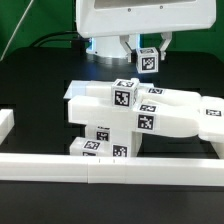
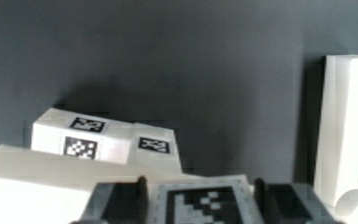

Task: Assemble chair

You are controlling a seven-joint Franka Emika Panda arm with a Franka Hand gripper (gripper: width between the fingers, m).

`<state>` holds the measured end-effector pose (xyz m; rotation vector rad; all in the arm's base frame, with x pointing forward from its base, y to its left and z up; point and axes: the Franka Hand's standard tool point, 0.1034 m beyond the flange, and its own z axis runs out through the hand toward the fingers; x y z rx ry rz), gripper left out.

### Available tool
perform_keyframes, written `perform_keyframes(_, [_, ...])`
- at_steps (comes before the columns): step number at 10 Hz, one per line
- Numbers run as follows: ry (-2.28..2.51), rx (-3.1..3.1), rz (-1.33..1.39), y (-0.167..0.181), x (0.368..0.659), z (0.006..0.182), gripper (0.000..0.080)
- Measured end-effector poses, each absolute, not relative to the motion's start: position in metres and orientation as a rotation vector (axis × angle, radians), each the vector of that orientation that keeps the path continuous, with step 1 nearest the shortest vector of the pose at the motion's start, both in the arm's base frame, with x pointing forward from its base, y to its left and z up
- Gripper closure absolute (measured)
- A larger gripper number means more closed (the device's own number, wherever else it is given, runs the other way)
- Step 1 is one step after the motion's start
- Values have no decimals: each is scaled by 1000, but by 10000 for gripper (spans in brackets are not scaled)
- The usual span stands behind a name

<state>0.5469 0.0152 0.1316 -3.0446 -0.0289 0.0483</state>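
One small white tagged plastic block point(image 1: 148, 59) clamped in my two-finger gripper point(image 1: 147, 52), held aloft at far side, above black table point(image 1: 40, 85). Partly joined chunky white chair pieces point(image 1: 130, 115) lie near centre, behind long white border rail point(image 1: 110, 165). Risk: block tilts in grasp, misses its socket, jams or shoves assembly.
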Motion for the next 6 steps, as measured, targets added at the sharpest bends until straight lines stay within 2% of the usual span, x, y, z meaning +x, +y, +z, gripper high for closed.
perform_keyframes(2, [-144, -3046, 22, 5, 558, 133, 518])
perform_keyframes(6, [-177, -3047, 11, 3, 559, 132, 518])
